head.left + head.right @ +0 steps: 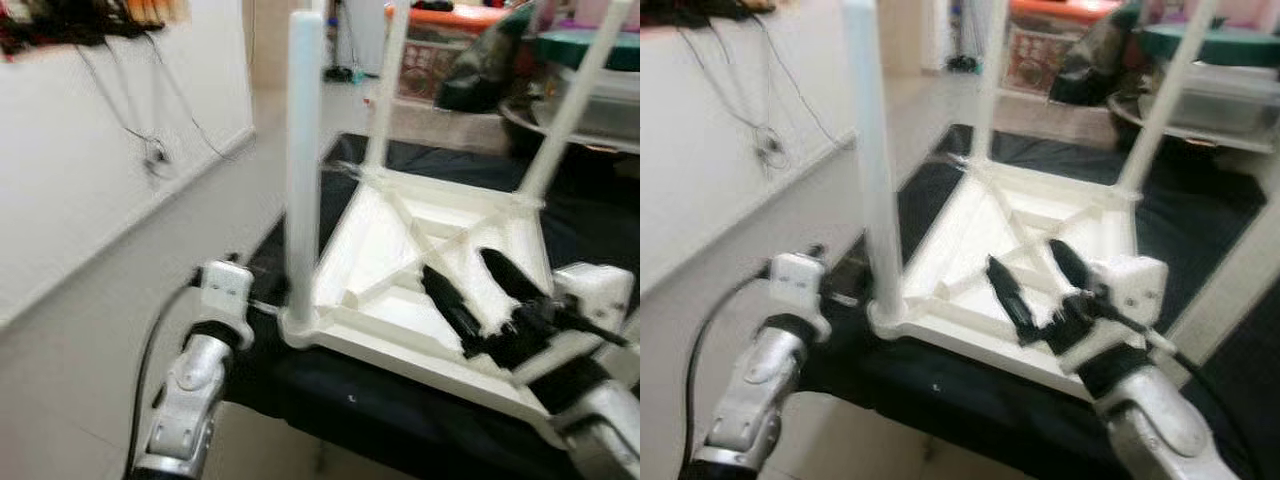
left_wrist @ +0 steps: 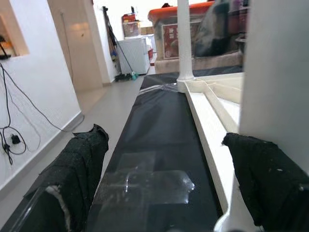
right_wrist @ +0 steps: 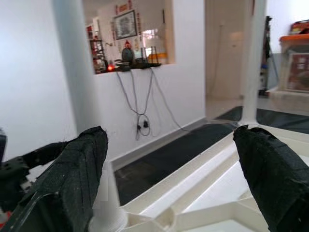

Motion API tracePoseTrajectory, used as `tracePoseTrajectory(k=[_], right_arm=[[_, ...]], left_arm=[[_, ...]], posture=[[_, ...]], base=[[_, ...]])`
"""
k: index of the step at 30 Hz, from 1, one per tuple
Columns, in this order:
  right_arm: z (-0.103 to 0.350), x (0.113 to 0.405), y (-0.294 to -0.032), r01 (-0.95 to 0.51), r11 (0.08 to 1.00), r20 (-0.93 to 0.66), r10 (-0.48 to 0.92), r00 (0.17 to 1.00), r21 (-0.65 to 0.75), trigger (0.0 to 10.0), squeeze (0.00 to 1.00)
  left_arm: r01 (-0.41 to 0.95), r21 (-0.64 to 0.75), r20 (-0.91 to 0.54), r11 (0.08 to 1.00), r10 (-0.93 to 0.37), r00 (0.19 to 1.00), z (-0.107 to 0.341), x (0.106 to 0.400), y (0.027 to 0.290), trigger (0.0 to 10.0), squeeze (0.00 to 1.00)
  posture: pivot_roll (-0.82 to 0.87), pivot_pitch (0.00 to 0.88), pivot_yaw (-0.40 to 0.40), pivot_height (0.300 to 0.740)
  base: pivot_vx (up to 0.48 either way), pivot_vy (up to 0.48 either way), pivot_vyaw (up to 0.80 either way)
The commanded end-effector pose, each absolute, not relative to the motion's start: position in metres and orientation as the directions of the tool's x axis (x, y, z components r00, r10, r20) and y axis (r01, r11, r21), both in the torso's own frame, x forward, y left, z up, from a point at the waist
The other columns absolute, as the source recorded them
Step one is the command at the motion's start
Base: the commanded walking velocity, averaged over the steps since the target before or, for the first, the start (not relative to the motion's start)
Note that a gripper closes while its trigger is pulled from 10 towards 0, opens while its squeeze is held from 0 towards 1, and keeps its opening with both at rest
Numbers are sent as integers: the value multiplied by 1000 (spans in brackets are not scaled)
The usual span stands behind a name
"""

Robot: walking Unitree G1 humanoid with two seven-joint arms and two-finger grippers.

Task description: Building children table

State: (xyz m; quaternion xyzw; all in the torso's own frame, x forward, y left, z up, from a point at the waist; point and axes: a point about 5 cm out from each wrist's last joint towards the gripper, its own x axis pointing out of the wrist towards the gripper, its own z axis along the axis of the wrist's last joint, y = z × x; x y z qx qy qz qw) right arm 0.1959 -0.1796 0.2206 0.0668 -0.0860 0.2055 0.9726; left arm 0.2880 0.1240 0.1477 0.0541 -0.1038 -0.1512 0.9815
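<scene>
The white children's table (image 1: 400,290) lies upside down on a black mat (image 1: 330,390), its ribbed underside facing up. Three white legs stand up from it: the near left leg (image 1: 303,170), a far leg (image 1: 388,90) and a far right leg (image 1: 575,100). My right gripper (image 1: 458,265) hovers open over the underside, near its front right part, with nothing between its fingers (image 3: 72,174). My left gripper (image 2: 166,140) is open low at the table's near left corner. One of its fingers (image 2: 270,183) is beside the base of the near left leg (image 2: 275,63).
A white wall (image 1: 90,170) with hanging cables (image 1: 150,150) runs along the left. Behind the mat stand storage boxes with an orange lid (image 1: 440,30) and a round table holding clutter (image 1: 570,70). A clear tape patch (image 2: 145,186) lies on the mat.
</scene>
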Motion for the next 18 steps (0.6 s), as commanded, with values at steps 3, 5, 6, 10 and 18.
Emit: tracePoseTrajectory(k=[3, 5, 6, 10, 18], right_arm=[[220, 194, -179, -421, 903, 178, 402, 898, 84, 10000, 1000], [228, 197, -185, -345, 938, 211, 333, 919, 21, 10000, 1000], [230, 198, -187, -324, 946, 222, 315, 923, 6, 10000, 1000], [251, 199, -188, -282, 958, 316, 286, 905, -58, 10000, 1000], [264, 198, -185, -279, 955, 372, 295, 880, -99, 10000, 1000]], left_arm=[[232, 156, 195, 960, -260, 946, 148, 286, 128, 10000, 0], [147, 197, 228, 969, -191, 955, 151, 285, 136, 10000, 0], [129, 207, 237, 970, -177, 955, 151, 284, 138, 10000, 0], [99, 252, 289, 963, -172, 942, 156, 279, 140, 10000, 0], [92, 390, 417, 916, -265, 869, 169, 267, 132, 10000, 0]], posture=[[111, 0, -81, 740], [106, 0, -76, 740], [106, 0, -76, 740], [102, 0, -74, 740], [98, 0, -73, 740]], base=[[0, 0, 0], [0, 0, 0], [0, 0, 0], [0, 0, 0], [0, 0, 0]])
